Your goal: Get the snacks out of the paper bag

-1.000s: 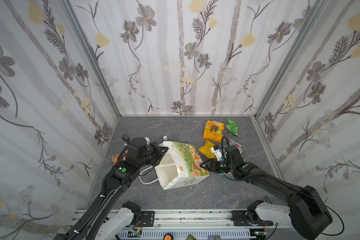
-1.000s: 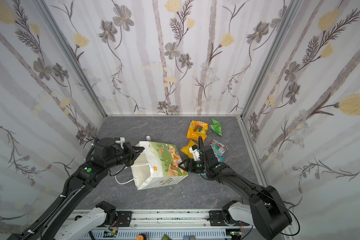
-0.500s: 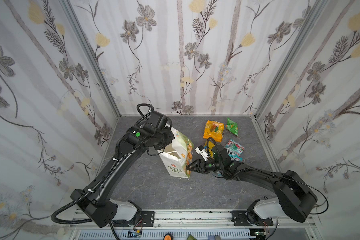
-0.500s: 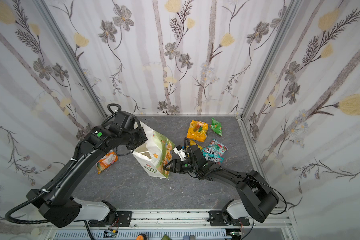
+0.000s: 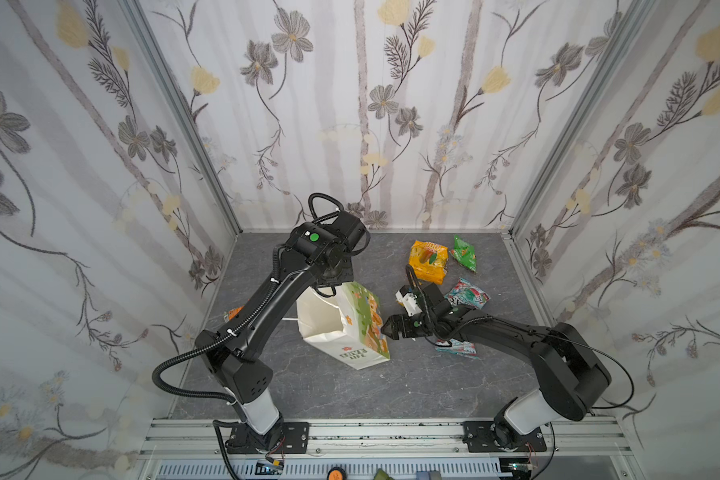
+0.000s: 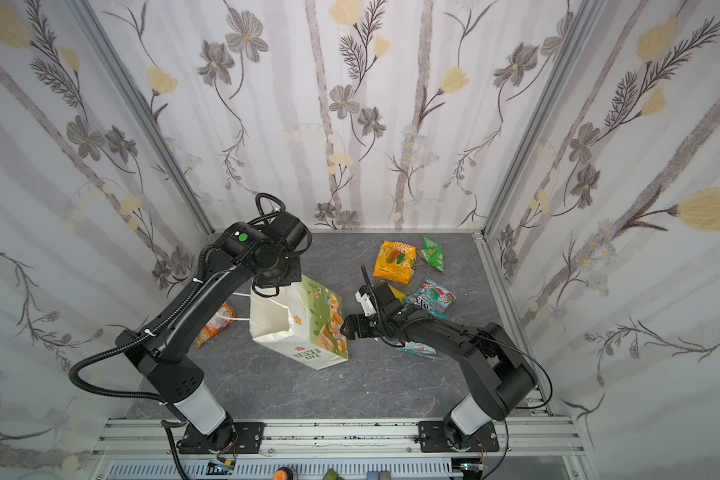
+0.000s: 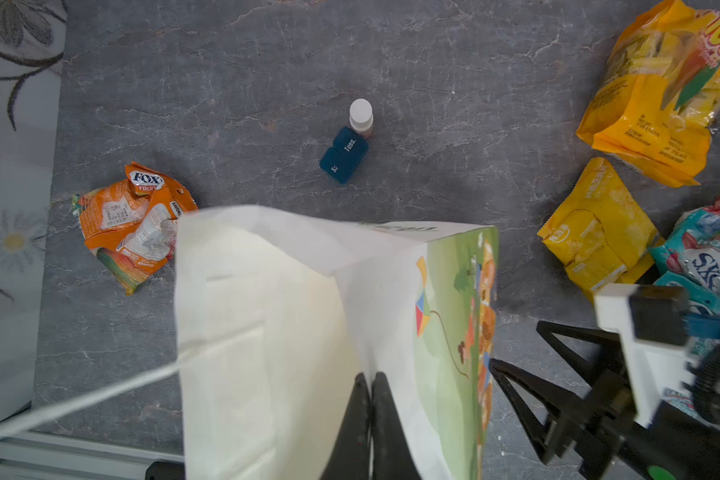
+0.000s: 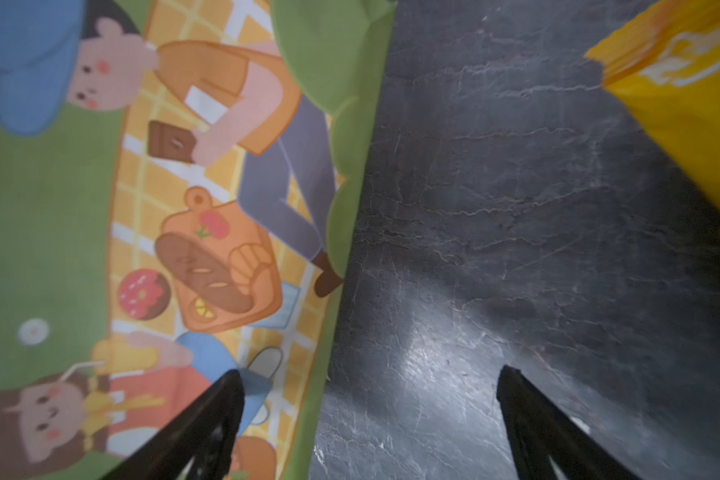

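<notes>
The left fingers (image 7: 387,424) are pressed together on the upper wall of the paper bag (image 5: 352,328) and hold it up in the middle of both top views. Its long axis runs down the frame. The mouth is up under the left wrist and the "LOVE LIFE" base is lower, on or just above the worktop (image 5: 391,386); I cannot tell which.

The right fingers (image 8: 217,411) stand wide apart and hold nothing. In both top views they sit just right of the bag, tips at its printed side. In the right wrist view one tip lies over the cartoon print and the other over bare worktop, so the bag's corner edge falls between them. Whether they touch the paper is unclear.

Five of the six snacks lie on the worktop, right of the bag:
- The large orange-yellow packet (image 5: 428,259) and the green packet (image 5: 464,251) are at upper right.
- The teal packet (image 5: 468,295) is beside the right wrist.
- The second teal packet (image 5: 458,347) is partly under the right forearm.
- The yellow packet (image 7: 595,232) is close behind the right wrist.

The left wrist view looks into the bag, and the part visible shows only cream paper. Emptying looks finished or nearly so.

The bag lies left of the right fingers and the snacks right of them, save an orange packet left of the bag. The right arm is the nearer to most of the snacks, and only the left carries the bag
</notes>
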{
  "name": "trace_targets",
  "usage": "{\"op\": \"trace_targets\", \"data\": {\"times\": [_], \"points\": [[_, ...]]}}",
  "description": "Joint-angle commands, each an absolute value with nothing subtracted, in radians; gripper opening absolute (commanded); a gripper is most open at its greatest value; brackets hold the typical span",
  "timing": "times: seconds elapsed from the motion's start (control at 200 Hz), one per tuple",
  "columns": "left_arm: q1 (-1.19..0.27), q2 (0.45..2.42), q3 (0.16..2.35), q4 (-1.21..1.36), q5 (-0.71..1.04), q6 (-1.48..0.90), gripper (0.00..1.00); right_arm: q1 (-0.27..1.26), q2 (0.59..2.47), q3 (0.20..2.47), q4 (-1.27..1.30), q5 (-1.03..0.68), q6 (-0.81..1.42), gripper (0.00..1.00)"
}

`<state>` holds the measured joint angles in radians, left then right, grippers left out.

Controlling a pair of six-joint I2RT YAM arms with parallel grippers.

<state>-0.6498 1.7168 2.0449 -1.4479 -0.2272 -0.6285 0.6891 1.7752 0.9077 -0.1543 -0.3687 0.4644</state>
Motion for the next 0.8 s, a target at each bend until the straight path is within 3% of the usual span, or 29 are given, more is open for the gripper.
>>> {"op": "trace_targets", "data": {"times": [0.0,0.175,0.53,0.684,0.794], "points": [[-0.653,1.726,2.122,-1.561,-0.263,-0.631,0.0,0.748,1.851,0.991,-0.119,-0.451,0.421,0.93],[-0.653,1.729,2.112,-1.575,-0.297,-0.642,0.0,0.779,1.904,1.065,-0.067,-0.475,0.468,0.9],[-0.683,1.899,2.094,-1.465,-0.225,-0.677,0.0,0.653,1.664,0.863,-0.106,-0.325,0.449,0.93],[-0.7,1.91,2.113,-1.422,-0.176,-0.698,0.3,0.625,1.559,0.807,-0.112,-0.314,0.447,0.94],[-0.704,1.902,2.156,-1.446,-0.218,-0.695,0.34,0.62,1.517,0.797,-0.123,-0.315,0.446,0.95]]}}
